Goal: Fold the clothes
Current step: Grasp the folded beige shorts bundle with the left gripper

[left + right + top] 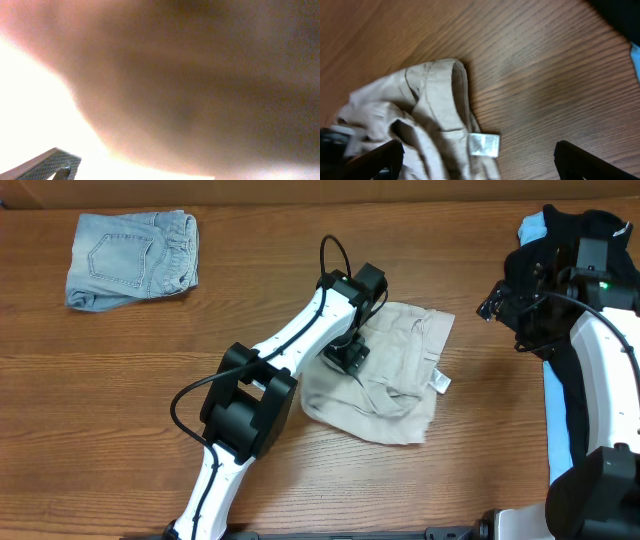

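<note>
1. Reaching across the khaki shorts, the left gripper sits low on the cloth with its jaws spread wide. No fabric is pinched.
2. Left wrist view is only blurred beige fabric close to the lens, with one finger at lower left.
3. Right gripper hovers at the table's right side, fingers wide apart and holding nothing.
4. Khaki shorts lie crumpled mid-table, white tag on the right edge.
5. Denim shorts lie folded far left, well apart.
6. Black garment and pale-blue garment are heaped far right.
</note>
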Tool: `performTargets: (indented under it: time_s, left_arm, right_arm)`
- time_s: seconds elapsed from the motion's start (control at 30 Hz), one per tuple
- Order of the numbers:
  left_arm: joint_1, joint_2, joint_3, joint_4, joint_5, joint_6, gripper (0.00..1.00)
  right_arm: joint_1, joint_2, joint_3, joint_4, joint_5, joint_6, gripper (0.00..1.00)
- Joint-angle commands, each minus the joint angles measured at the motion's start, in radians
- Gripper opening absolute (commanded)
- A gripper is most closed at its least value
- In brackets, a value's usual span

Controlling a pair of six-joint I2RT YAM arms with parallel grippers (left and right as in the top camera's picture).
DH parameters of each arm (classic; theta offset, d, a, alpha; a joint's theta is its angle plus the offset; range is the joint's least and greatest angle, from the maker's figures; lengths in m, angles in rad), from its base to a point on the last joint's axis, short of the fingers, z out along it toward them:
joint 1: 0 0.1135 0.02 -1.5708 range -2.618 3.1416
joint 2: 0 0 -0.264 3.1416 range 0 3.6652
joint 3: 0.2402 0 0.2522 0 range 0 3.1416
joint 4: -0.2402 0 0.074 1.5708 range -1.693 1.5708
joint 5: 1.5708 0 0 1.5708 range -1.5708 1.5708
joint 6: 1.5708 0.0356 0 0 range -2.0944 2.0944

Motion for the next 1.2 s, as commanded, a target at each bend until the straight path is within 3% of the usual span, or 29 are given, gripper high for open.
performTargets:
  time_s: [0.0,0.17,0.3,0.37,0.53,0.63,0.87,1.17]
  left_arm:
    - [0.073,0.006,-0.019,0.087,-0.382,0.049,1.00]
    - [0.148,0.006,-0.010,0.262,-0.537,0.206,1.00]
    - [0.159,0.000,0.099,0.213,-0.528,0.253,1.00]
    - [0.148,-0.005,0.183,0.127,-0.433,0.232,1.00]
    - [0.103,-0.013,0.398,-0.100,0.069,0.211,1.00]
    - [0.080,-0.013,0.418,-0.156,0.206,0.212,1.00]
    - [0.021,-0.002,0.321,-0.234,0.297,0.200,1.00]
    - [-0.010,-0.002,0.118,-0.126,0.256,0.148,1.00]
  right_arm:
    - [0.004,0.008,-0.054,0.026,0.007,-0.006,1.00]
    - [0.004,0.010,-0.092,0.054,0.007,-0.006,1.00]
    - [0.004,0.010,-0.092,0.056,0.007,-0.006,1.00]
    - [0.004,0.010,-0.092,0.058,0.007,-0.006,1.00]
    - [0.004,0.010,-0.092,0.060,0.007,-0.006,1.00]
    - [0.004,0.010,-0.092,0.055,0.007,-0.006,1.00]
    - [0.004,0.010,-0.092,0.052,0.007,-0.006,1.00]
    - [0.004,0.010,-0.092,0.043,0.007,-0.017,1.00]
